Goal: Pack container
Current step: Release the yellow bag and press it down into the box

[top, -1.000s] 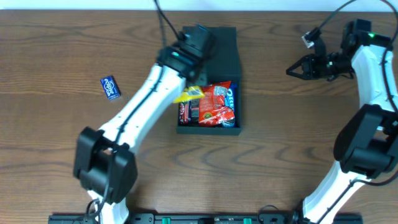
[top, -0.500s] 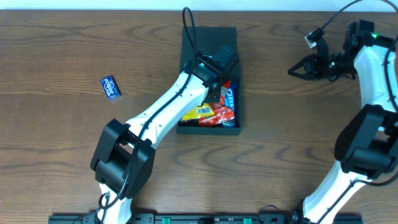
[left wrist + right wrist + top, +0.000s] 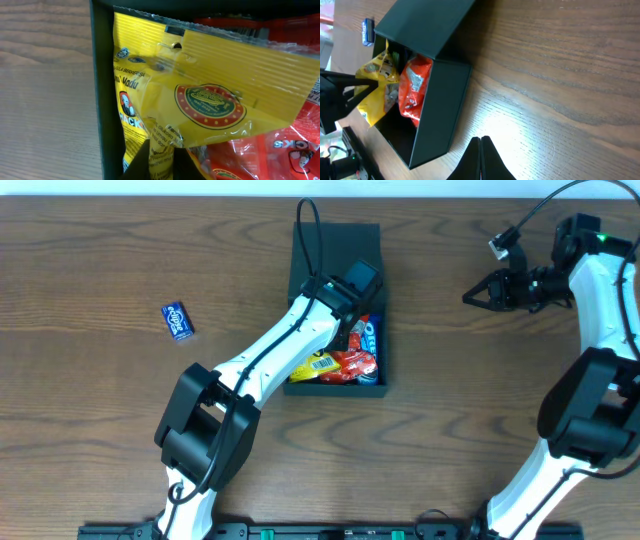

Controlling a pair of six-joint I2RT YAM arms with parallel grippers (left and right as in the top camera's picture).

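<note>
Container (image 3: 345,250) lies open, holding yellow packet (image 3: 200,100) over red packets (image 3: 355,363); left gripper (image 3: 162,150) straddles it, grip unclear; right gripper (image 3: 480,139) clenched.

Overhead cam straight down; L wrist close inside container (image 3: 104,90), R wrist views it sidelong.

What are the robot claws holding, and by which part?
The left gripper pinches the yellow snack packet by its middle; the right gripper holds nothing.
</note>
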